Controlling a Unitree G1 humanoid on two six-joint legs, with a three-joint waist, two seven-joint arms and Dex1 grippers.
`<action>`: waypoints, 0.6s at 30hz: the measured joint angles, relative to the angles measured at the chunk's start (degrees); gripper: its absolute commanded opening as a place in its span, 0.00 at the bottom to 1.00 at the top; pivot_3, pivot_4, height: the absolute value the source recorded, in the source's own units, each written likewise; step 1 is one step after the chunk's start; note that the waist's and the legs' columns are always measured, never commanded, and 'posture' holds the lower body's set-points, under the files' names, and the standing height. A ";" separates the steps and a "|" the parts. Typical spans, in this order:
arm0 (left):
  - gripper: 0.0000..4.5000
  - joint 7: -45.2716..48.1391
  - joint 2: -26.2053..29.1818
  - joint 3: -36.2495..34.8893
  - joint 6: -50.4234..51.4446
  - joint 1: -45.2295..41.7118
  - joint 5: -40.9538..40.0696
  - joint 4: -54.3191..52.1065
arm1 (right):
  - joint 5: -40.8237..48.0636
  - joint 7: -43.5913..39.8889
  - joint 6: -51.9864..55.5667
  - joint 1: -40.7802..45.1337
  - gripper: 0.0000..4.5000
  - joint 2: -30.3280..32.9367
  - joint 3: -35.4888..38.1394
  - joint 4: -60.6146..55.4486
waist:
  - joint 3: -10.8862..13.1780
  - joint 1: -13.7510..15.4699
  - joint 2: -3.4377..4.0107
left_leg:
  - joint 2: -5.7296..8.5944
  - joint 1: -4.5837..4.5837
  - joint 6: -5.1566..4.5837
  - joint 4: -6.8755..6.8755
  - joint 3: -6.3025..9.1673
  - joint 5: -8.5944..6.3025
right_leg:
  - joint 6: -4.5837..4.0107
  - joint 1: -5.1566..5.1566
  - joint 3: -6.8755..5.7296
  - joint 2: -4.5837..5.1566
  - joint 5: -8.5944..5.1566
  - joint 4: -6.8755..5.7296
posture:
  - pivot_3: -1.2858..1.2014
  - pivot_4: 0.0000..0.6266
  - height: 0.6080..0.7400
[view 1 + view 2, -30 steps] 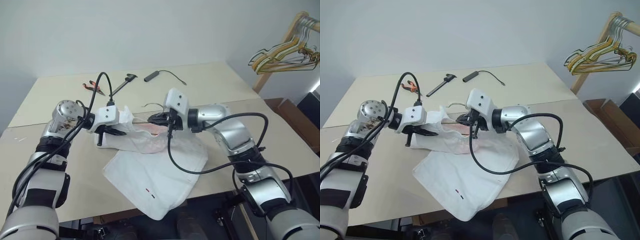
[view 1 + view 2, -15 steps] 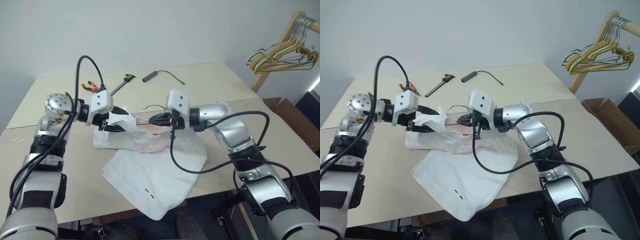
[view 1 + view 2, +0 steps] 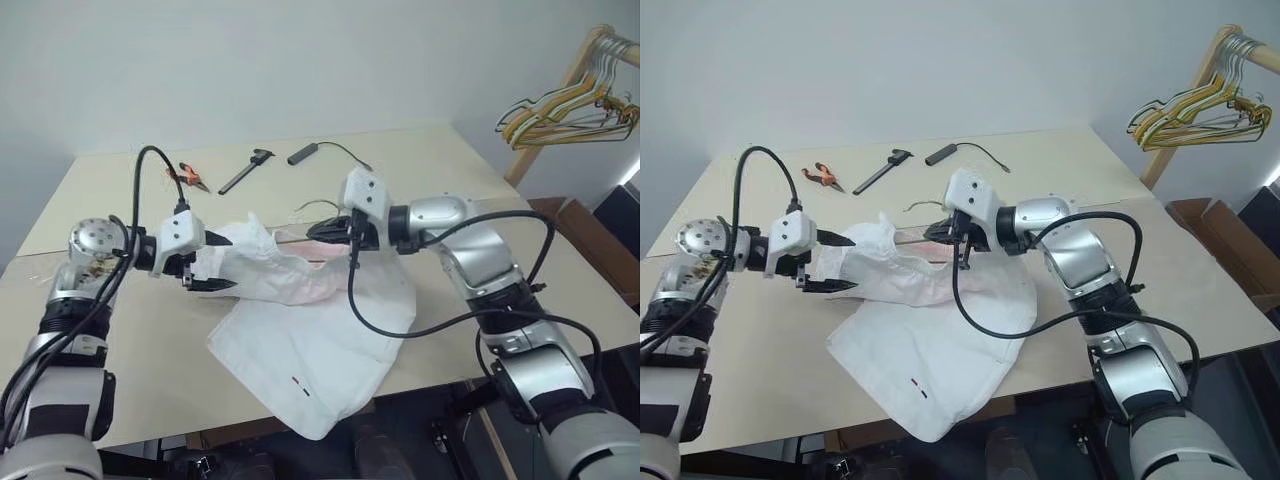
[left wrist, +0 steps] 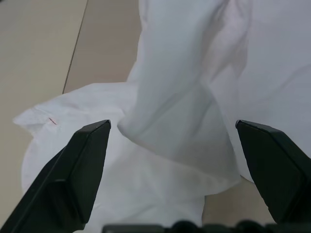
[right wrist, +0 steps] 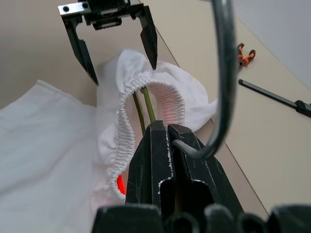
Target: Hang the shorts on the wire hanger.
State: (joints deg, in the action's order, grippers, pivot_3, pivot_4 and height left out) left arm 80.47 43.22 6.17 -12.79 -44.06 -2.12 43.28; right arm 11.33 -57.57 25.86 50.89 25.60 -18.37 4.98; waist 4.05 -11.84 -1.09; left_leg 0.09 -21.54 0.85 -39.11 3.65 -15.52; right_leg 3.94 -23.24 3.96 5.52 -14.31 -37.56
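Note:
The white shorts (image 3: 300, 340) lie on the table, their gathered waistband (image 5: 146, 87) raised toward my right gripper. My right gripper (image 3: 335, 230) is shut on the wire hanger (image 5: 144, 104). The hanger's thin arms run into the waistband opening and its hook (image 5: 221, 73) curves up beside the fingers. My left gripper (image 3: 228, 264) is open at the bunched left end of the shorts, its two black fingers (image 4: 82, 165) spread on either side of the fabric without clamping it. In the right wrist view the left gripper (image 5: 114, 36) faces the waistband, open.
Orange pliers (image 3: 190, 175), a black caliper-like tool (image 3: 245, 170) and a black stick with a cable (image 3: 305, 152) lie at the back of the table (image 3: 120, 380). A bunch of coloured hangers (image 3: 570, 105) hangs on a wooden rack at the far right.
My left gripper has opened and let go of the shorts' left end, rising briefly and then pulling back to the left. My right gripper stays shut on the hanger.

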 measured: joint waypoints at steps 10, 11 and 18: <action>0.23 -1.19 -0.80 1.50 -4.27 -5.57 2.49 8.21 | 0.11 -0.89 2.06 0.01 0.00 1.95 0.98 -0.86 | -0.04 -0.46 -0.02 | -0.01 0.00 0.00 0.00 -0.13 0.00 | 0.00 -0.02 0.00 0.00 0.00 0.00 | 0.46 0.00 1.00; 0.14 -1.19 -0.98 1.50 -4.54 -5.65 2.49 8.95 | 0.13 -0.91 2.20 0.01 0.00 1.96 1.08 -1.11 | -0.05 -0.56 -0.02 | -0.01 0.00 0.00 0.00 -0.13 0.00 | 0.00 -0.02 0.00 0.00 0.00 -0.01 | 0.46 0.00 1.00; 0.01 -1.00 -2.07 1.05 -4.58 -5.88 1.91 9.97 | 0.22 -1.04 2.89 0.03 0.00 1.96 1.15 -1.49 | -0.07 -1.09 -0.04 | -0.01 -0.02 0.00 0.00 -0.10 0.00 | 0.00 -0.02 -0.01 0.00 0.00 0.00 | 0.46 0.00 1.00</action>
State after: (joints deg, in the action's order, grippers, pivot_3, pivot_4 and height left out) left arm 79.47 41.15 7.22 -17.37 -49.94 -0.21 53.25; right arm 11.54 -58.61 28.75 50.92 27.56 -17.22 3.50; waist 3.98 -12.93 -1.13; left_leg 0.07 -21.55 0.85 -39.11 3.56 -15.52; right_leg 3.94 -23.26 3.95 5.52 -14.31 -37.57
